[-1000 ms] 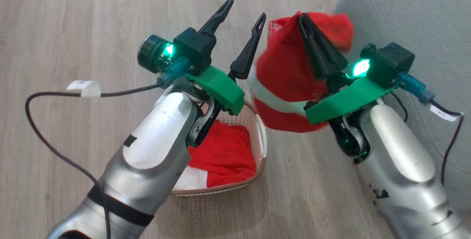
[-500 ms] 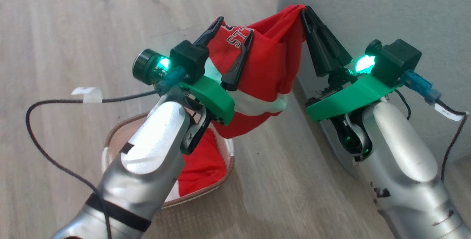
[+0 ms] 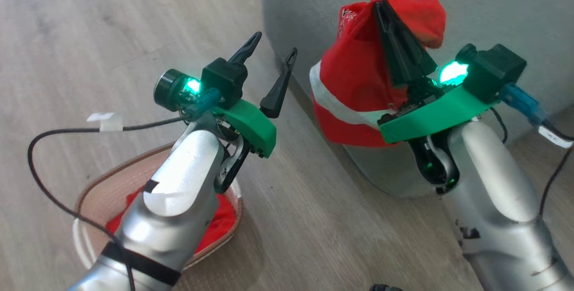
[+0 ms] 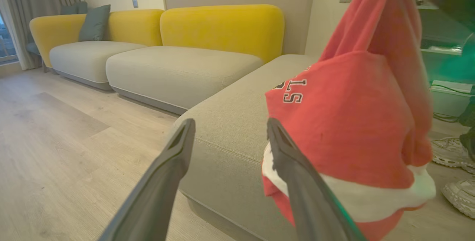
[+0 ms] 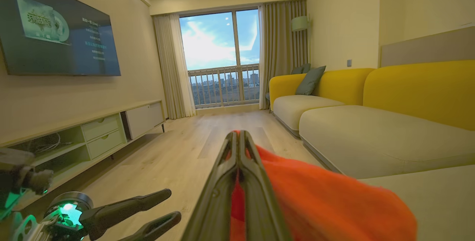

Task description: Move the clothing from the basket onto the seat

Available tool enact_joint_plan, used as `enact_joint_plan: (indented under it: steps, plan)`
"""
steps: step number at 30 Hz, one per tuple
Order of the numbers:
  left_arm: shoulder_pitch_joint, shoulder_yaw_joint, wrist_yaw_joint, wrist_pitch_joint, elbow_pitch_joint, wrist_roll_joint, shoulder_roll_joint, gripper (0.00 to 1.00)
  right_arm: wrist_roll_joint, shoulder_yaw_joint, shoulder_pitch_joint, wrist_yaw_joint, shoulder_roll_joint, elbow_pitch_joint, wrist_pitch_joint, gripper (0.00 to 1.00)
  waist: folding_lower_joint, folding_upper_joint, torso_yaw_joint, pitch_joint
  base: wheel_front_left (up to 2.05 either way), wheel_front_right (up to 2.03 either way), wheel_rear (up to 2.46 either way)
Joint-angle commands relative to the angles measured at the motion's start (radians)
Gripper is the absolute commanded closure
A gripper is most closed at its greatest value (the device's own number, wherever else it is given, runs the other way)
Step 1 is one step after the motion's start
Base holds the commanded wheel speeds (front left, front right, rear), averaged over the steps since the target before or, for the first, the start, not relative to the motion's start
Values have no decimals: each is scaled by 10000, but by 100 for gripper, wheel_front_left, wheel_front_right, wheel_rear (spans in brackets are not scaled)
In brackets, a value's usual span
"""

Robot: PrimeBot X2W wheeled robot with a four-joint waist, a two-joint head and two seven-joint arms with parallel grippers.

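Note:
My right gripper (image 3: 380, 2) is shut on a red garment (image 3: 354, 84) with a white band, which hangs from the fingertips over the near edge of the grey seat (image 3: 493, 8). The right wrist view shows the shut gripper (image 5: 239, 134) with the red fabric (image 5: 319, 196) draped to its right, above the seat (image 5: 445, 192). My left gripper (image 3: 274, 44) is open and holds nothing, left of the garment and above the floor. From the left wrist, the gripper (image 4: 230, 122) stands beside the hanging garment (image 4: 352, 122). The basket (image 3: 96, 185) sits at lower left, with more red clothing (image 3: 219, 219) inside, partly hidden by my left forearm.
Wooden floor (image 3: 112, 35) lies between basket and seat. A sofa with yellow backs (image 4: 222, 25) runs beyond the seat. A low TV cabinet (image 5: 92, 133) lines the left wall. Pale shoes (image 4: 451, 152) sit on the floor past the garment. A black cable (image 3: 45, 147) loops off my left arm.
The head view has swung, so the basket now sits lower left and the seat fills more of the top. The right gripper has carried the garment over the seat's edge; the left fingers no longer overlap it.

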Motion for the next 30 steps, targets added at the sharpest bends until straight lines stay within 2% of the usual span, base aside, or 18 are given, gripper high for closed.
enact_joint_plan:
  steps: [1,17,23,30]
  plan:
    - [-258,373,-26,-93,-273,94,141,0,-85,-7,32,-2,161,-433,-65,100,0,0,-269,35,0,0,0]
    - [-896,-112,-351,-93,-23,9,133,0,-857,-1716,641,-2,-371,-1337,-65,100,0,0,-565,814,0,0,0]
    - [-1075,-155,-387,-93,84,293,138,0,-1415,-2463,-314,-2,-915,-1074,-65,100,0,0,-562,1546,0,0,0]
    - [-1153,-40,-437,-93,79,663,494,0,-1616,-3073,-2028,-2,-1526,-427,-65,100,0,0,-557,2507,0,0,0]
